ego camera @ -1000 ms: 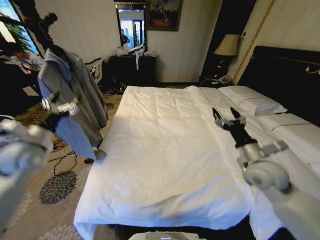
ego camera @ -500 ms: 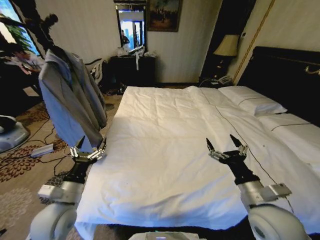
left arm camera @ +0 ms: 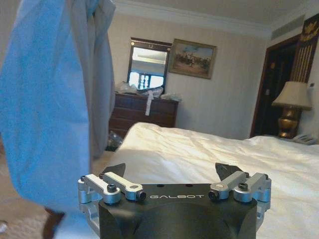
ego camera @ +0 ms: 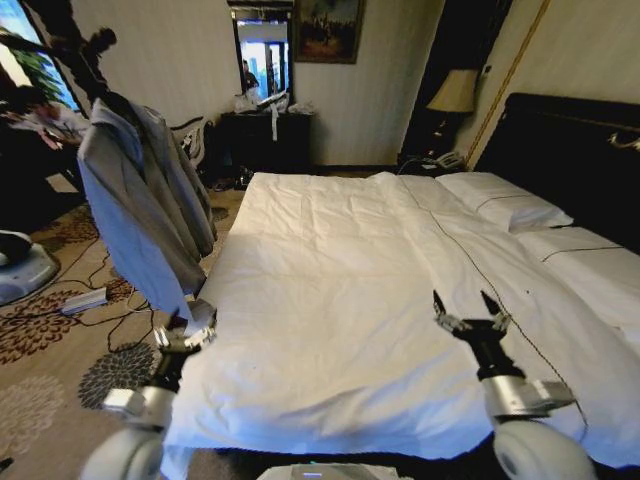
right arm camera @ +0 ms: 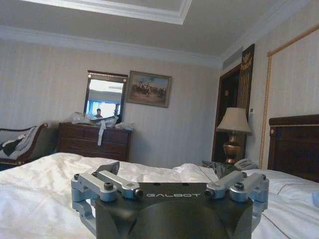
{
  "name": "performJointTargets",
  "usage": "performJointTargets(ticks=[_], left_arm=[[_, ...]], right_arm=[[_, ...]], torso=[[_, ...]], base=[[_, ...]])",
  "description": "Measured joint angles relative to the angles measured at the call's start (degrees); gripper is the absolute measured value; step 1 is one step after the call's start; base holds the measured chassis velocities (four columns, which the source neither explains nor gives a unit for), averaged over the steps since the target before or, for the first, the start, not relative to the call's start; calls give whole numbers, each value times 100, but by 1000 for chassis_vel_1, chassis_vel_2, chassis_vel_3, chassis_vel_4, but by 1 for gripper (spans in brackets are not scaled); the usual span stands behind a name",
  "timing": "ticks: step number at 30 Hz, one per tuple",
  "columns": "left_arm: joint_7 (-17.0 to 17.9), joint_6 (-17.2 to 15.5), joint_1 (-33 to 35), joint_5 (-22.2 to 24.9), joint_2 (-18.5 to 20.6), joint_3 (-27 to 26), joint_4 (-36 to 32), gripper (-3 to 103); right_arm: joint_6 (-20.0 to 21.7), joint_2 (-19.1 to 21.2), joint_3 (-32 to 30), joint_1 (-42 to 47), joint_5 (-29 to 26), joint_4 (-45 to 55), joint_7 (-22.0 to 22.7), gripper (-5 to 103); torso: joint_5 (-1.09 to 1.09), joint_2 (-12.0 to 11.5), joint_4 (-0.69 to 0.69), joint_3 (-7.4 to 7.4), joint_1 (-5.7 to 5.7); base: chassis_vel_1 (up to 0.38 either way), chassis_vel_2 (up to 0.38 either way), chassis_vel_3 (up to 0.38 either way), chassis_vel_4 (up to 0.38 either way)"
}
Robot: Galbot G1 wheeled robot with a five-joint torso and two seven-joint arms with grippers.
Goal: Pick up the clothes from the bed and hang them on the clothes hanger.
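soft, thin pale blue-grey clothes (ego camera: 140, 195) draped in long folds off the bed (ego camera: 330, 300), beside its left edge, sleeve hem near the left gripper (ego camera: 186, 328). hanger hidden under the fabric. smooth white sheets, lightly creased, white pillows by a tall dark headboard (ego camera: 560, 150). left gripper at the bed's near left corner, jaws spread wide, empty. right gripper (ego camera: 470, 312) low over the near right part, likewise wide and empty. patterned floral carpet (ego camera: 60, 350), dark dresser (ego camera: 265, 135), lamp (ego camera: 455, 92).

Lighting: dim, warm indoor. Daylight enters at window (ego camera: 22, 38), blown out, and glares in mirror (ego camera: 264, 52). White bed (ego camera: 330, 300) brightest, mildly overexposed. Head view: bowed edges, dark corners. Left wrist view: shirt (left arm camera: 55, 94) blurred.
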State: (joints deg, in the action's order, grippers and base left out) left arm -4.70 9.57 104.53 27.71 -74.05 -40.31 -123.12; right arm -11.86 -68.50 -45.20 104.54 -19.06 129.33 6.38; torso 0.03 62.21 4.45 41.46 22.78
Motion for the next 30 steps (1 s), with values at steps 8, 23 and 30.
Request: performJointTargets(ticks=[8, 23, 30], left_arm=[[-166, 91, 92, -217, -133, 131, -178, 100], [-167, 84, 73, -214, -113, 124, -192, 100], [-167, 78, 70, -211, -110, 122, -194, 100]], right_arm=[[156, -88, 66, 3, -103, 170, -33, 100], [173, -66, 65, 2, -137, 186, -30, 100], [175, -63, 63, 2, -141, 187, -27, 100]], torso=[[-2, 0, 1, 0, 0], [-3, 0, 1, -1, -1], [-3, 0, 1, -1, -1]], base=[[0, 0, 0, 0], [0, 0, 0, 0], [0, 0, 0, 0]])
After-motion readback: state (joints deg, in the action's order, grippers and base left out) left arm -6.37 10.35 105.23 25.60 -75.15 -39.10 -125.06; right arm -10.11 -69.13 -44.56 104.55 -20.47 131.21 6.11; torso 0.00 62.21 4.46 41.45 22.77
